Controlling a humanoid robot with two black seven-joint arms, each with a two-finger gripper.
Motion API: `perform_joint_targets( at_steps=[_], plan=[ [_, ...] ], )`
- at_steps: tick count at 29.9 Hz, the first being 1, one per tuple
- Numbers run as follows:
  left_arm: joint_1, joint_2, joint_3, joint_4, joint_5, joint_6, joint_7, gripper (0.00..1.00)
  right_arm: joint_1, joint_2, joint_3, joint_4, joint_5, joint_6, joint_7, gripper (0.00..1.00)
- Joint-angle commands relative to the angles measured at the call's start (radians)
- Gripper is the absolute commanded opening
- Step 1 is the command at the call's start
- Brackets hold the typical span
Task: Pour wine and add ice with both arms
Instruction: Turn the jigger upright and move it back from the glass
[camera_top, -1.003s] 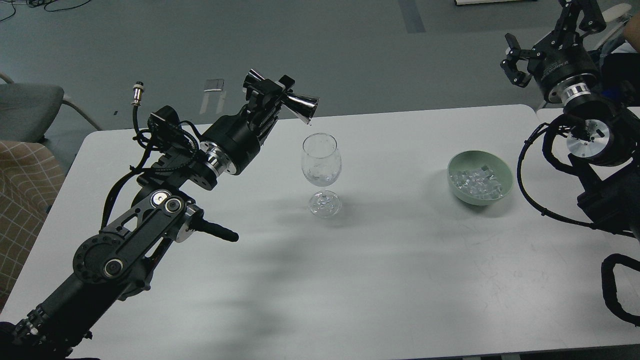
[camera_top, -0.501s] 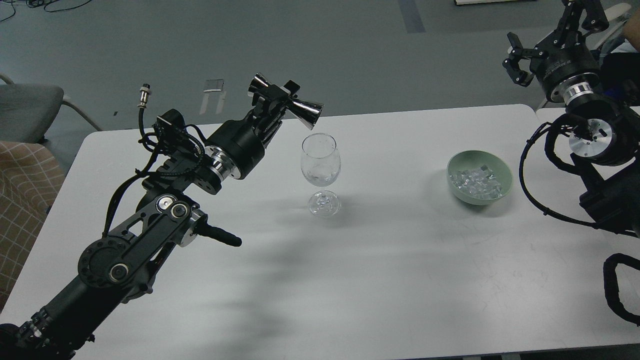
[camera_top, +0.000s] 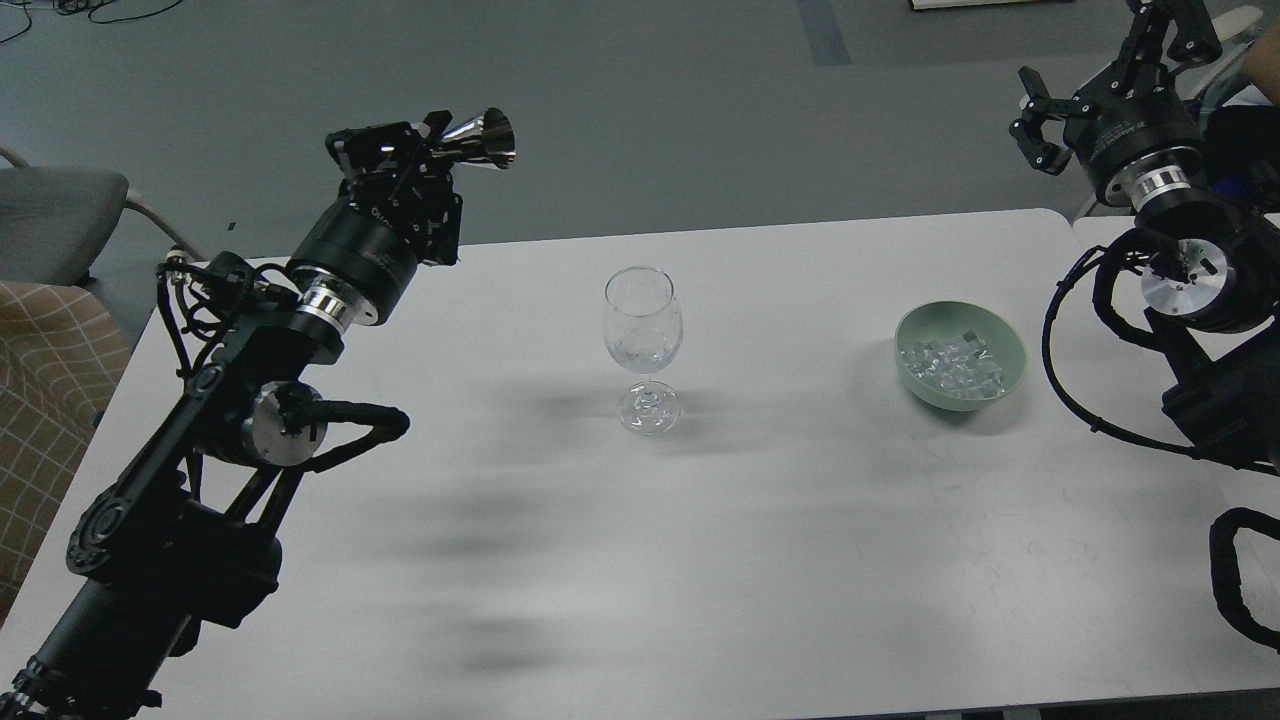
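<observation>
- Your left gripper (camera_top: 432, 150) is clamped around the waist of a shiny metal measuring cup (camera_top: 478, 141), a double-cone jigger, held up past the far-left part of the white table (camera_top: 800, 560), over the grey floor beyond its far edge.
- The measuring cup lies roughly on its side, one mouth facing right; you cannot see whether any liquid is in it.
- The wrist behind the left gripper carries small white lettering, too blurred for you to read.
- The wine glass (camera_top: 643, 345) stands upright near the middle of the table, a little toward the far edge, well apart from both arms. A little clear wine (camera_top: 640, 352) seems to sit low in its bowl, though that is hard to make out through the glass.
- The pale green bowl (camera_top: 1008, 348) rests toward the right edge of the table, with the ice (camera_top: 951, 362) heaped inside as small clear cubes.
- Your right gripper (camera_top: 1033, 125) hangs beyond the far-right corner, above the floor, fingers spread and holding nothing.
- White print runs around the right wrist housing as well, but you cannot read it at this size.
</observation>
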Motion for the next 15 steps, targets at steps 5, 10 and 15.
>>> perform_joint_targets(
  at_steps=[5, 10, 15],
  plan=[
    [0.079, -0.029, -0.119, 0.065, -0.162, -0.009, -0.068, 0.00, -0.009, 0.007, -0.001, 0.000, 0.000, -0.009, -0.001, 1.00],
    [0.095, -0.064, -0.179, 0.169, -0.413, -0.008, -0.077, 0.00, -0.020, 0.007, -0.001, -0.002, -0.002, -0.010, 0.001, 1.00],
    [0.101, -0.069, -0.208, 0.298, -0.532, -0.042, -0.100, 0.00, -0.021, 0.001, -0.007, -0.009, -0.004, -0.012, -0.001, 1.00]
  ],
)
